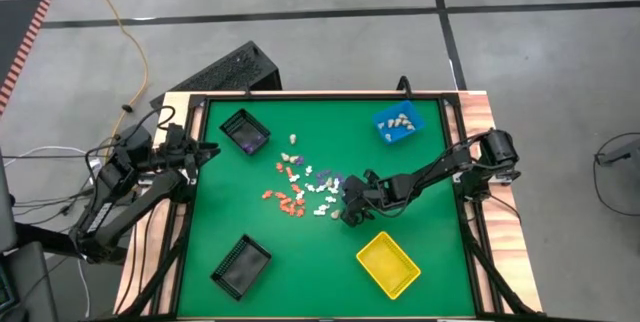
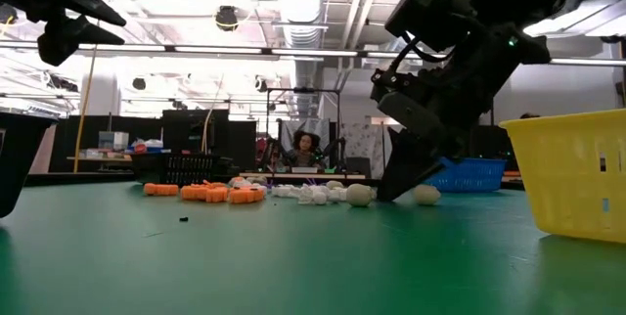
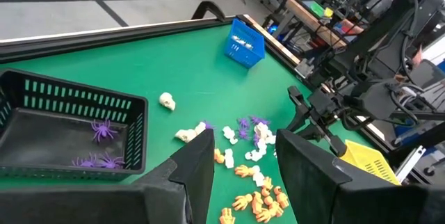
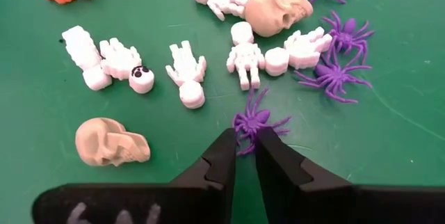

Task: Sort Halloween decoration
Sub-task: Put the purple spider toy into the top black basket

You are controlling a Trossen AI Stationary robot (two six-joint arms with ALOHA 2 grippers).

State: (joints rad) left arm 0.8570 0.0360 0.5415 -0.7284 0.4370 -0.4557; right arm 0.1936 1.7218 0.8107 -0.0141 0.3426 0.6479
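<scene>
Halloween decoration (image 1: 305,187) pieces lie mostly unsorted at mid-table. From my left: the left gripper (image 3: 243,165) waits with fingers apart by the black bin (image 1: 244,131), which holds a few purple spiders. My right gripper (image 4: 245,156) is closing on a purple spider (image 4: 256,123) on the mat. The blue bin (image 1: 399,124) holds some skulls; the yellow bin (image 1: 388,264) looks empty.

Blue bin (image 1: 397,125), yellow bin (image 1: 388,264) and two black bins (image 1: 244,131) sit on the green table (image 1: 300,252).
</scene>
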